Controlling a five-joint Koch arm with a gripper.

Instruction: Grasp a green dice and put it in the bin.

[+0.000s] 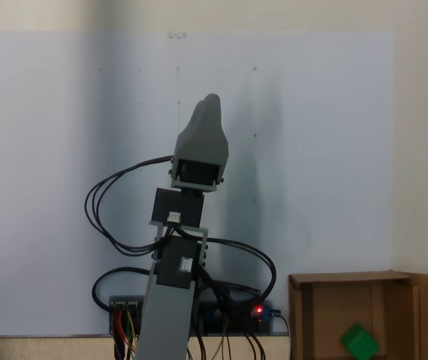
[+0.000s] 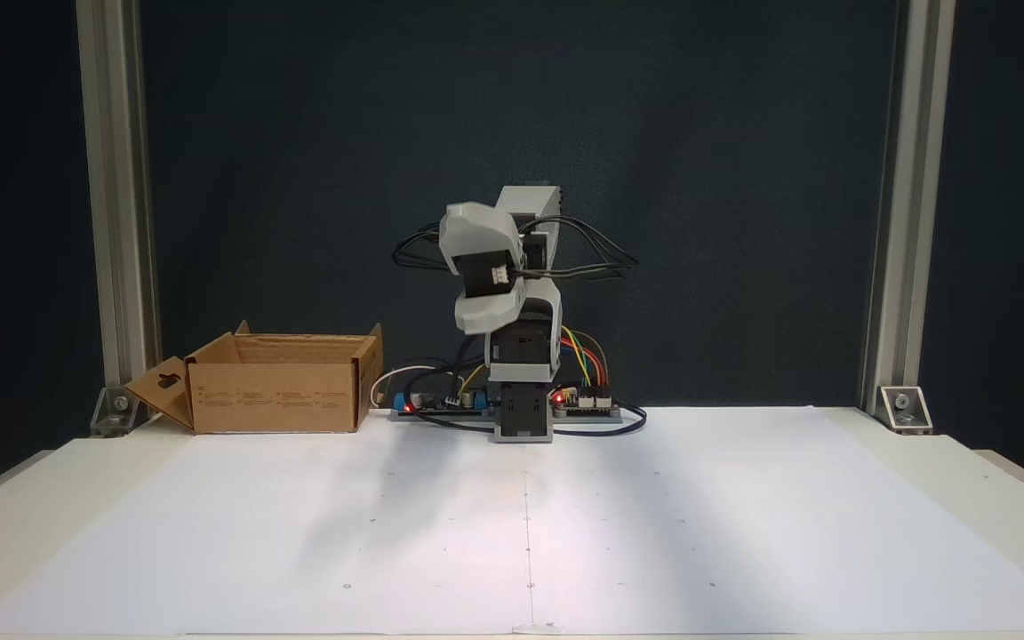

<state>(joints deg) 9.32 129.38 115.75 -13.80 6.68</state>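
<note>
Inside bin (image 1: 315, 315): dice (image 1: 360, 342), at 4 o'clock from jaws (image 1: 210, 101).
Jaws: part open.
Worktop (image 2: 743, 533): white paper.

Soft, slightly blurry overhead picture with grey arm shadows on white paper (image 1: 49, 187); sharper front picture, dark backdrop (image 2: 743, 178).

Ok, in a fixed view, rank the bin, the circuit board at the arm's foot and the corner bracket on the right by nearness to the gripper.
From the gripper:
1. Circuit board, just below, at the arm's foot.
2. Bin, off to the left.
3. Corner bracket, far right.
</note>
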